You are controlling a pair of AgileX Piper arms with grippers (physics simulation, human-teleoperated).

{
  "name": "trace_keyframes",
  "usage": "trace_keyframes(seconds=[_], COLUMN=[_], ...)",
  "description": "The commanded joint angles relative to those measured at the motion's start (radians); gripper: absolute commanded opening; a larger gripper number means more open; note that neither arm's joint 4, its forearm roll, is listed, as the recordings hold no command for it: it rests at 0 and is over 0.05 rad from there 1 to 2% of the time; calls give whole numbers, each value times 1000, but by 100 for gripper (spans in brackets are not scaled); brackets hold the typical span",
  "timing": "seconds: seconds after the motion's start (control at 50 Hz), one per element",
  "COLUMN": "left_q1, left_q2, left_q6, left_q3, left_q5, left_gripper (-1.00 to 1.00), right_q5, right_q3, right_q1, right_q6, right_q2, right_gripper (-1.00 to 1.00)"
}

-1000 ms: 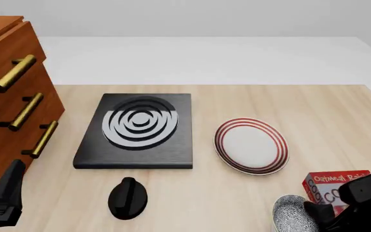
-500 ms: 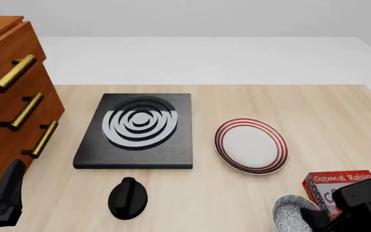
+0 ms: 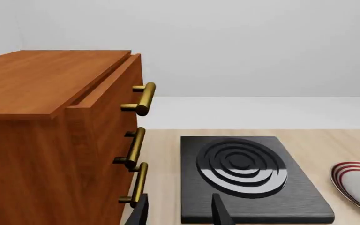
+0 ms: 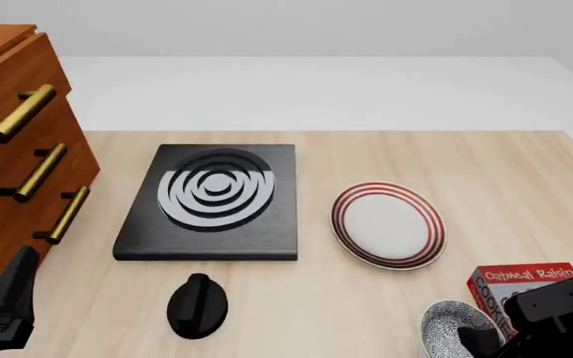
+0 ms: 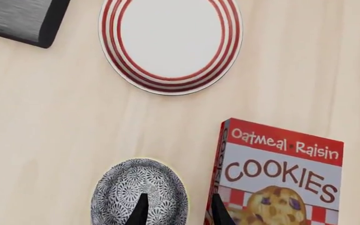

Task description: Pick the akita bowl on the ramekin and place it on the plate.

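- The bowl sits at the near right edge of the table, just beside the cookie box and well apart from the plate; the front view shows it partly cut off by the frame's lower edge.
- The ramekin is not visible; it is presumably hidden under the bowl, so I cannot confirm how the bowl is seated on it.
- The right gripper hangs over the bowl's box-side rim with its fingers parted, one tip above the inside and one outside the wall; whether either touches I cannot tell.
- The left gripper is open and idle near the drawer cabinet and stove.
- Handling, as a judgement: the bowl looks rigid, glazed, light and probably slippery, with a thin curved wall.
- The best hold is a pinch across the rim wall, one finger in, one out.
- The box crowds that side, so the outer finger has little room.
- A lift should go straight up, or the hidden ramekin may drag or tip.
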Motion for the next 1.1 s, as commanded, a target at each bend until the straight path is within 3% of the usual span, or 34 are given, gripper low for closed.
trace_keyframes(seconds=[0.02,0.88,0.9,1.1], left_q1=[0,0,0,0], left_q2=[0,0,0,0], left_q6=[0,0,0,0], left_q3=[0,0,0,0], left_q5=[0,0,0,0], left_gripper=[100,100,100,100], right_q5=[-20,-82,-81,-63], right_q3=[11,35,35,29], right_q1=[7,35,42,39], right_q6=[15,57,69,64], right_q2=[17,68,69,51], right_gripper=[100,100,-100,-100])
